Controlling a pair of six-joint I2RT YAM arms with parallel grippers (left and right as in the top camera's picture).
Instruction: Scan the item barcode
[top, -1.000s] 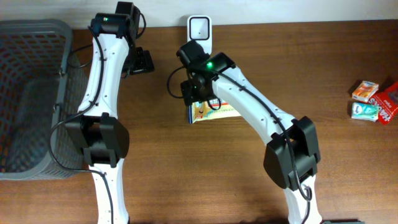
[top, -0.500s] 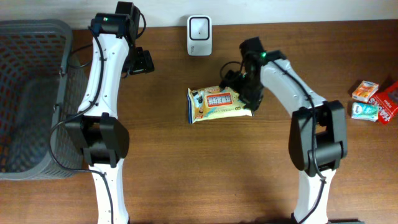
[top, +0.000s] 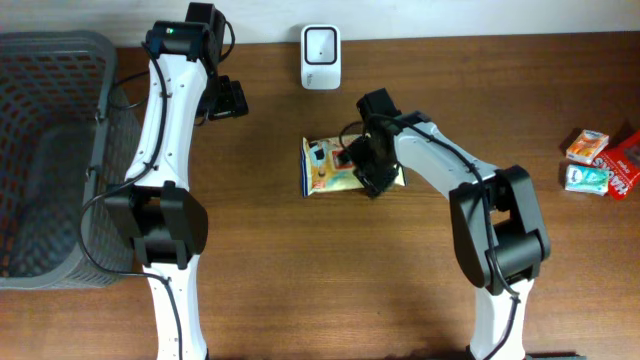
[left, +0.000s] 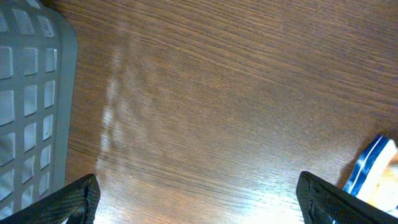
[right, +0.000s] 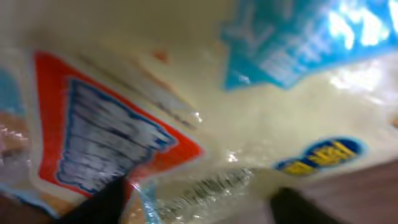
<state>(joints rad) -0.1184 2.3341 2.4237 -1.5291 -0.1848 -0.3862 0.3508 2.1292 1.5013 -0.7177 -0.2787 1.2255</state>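
The right gripper (top: 368, 168) is positioned low over the snack packet (top: 322, 165), which lies near the middle of the counter (top: 300, 280). In the right wrist view its dark fingertips (right: 93, 202) are seen set apart at the lower corners, and the packet's film fills the space between and above them. Whether the film is actually pinched cannot be told. The packet is a flat, pillow-shaped pouch of glossy, crinkled plastic. It is pale yellow and printed with an orange-red panel of blurred white lettering, a light blue patch and a small blue-and-yellow oval. Bright glints are thrown off its wrinkles. From overhead its left part is seen uncovered, while the right part is hidden beneath the gripper's black body.

The left gripper (top: 228, 100) is held above bare wood nearer the far left corner, spread wide and gripping nothing. Its textured black fingertips (left: 71, 199) are shown at the two lower corners of its wrist view.

The scanner (top: 320, 43), a white rounded box with a square window, is stood at the far edge, well apart from the packet. A grey plastic basket (top: 60, 42) of square lattice is placed at the left edge. Small colourful boxes (top: 598, 162) are grouped at the right edge. The counter is of dark brown wood grain with a dull sheen.
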